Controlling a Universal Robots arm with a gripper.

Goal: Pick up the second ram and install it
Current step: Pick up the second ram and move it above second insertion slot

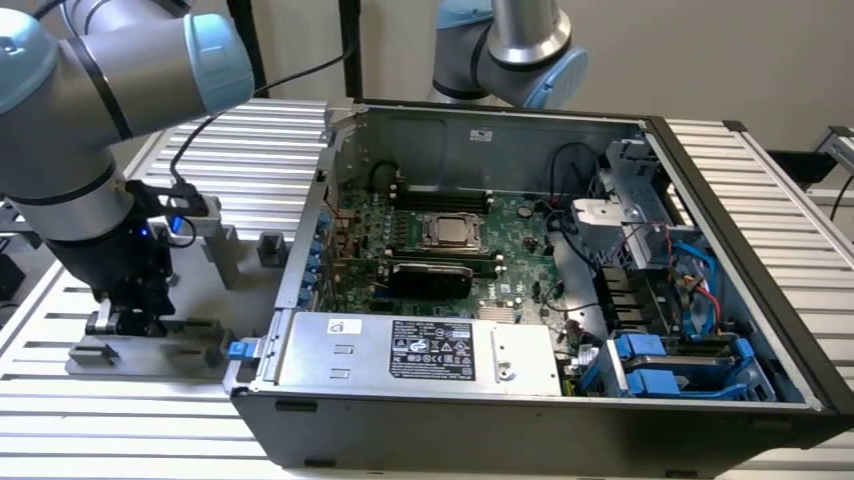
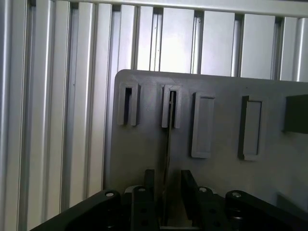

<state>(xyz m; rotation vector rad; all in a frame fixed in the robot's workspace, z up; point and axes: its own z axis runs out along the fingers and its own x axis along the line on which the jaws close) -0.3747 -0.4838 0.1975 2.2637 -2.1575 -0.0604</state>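
Note:
The second ram [image 2: 167, 144] stands on edge in a slot of the grey fixture plate [image 2: 216, 120], so I see it as a thin dark line. My gripper [image 2: 167, 177] is open and straddles it, one black finger [image 2: 189, 188] on each side with a small gap to the stick. In the exterior view the gripper [image 1: 127, 322] hangs low over the fixture plate [image 1: 147, 357], to the exterior view's left of the open computer case [image 1: 534, 405]. There the arm hides the stick.
Inside the case lie the green motherboard [image 1: 521, 240], the CPU socket [image 1: 454, 232] and the long black memory slots [image 1: 441, 190]. A silver power supply [image 1: 414, 345] fills the case's near side. Grey fixture blocks [image 2: 203, 126] stand beside the stick. Another arm [image 1: 527, 50] rises behind the case.

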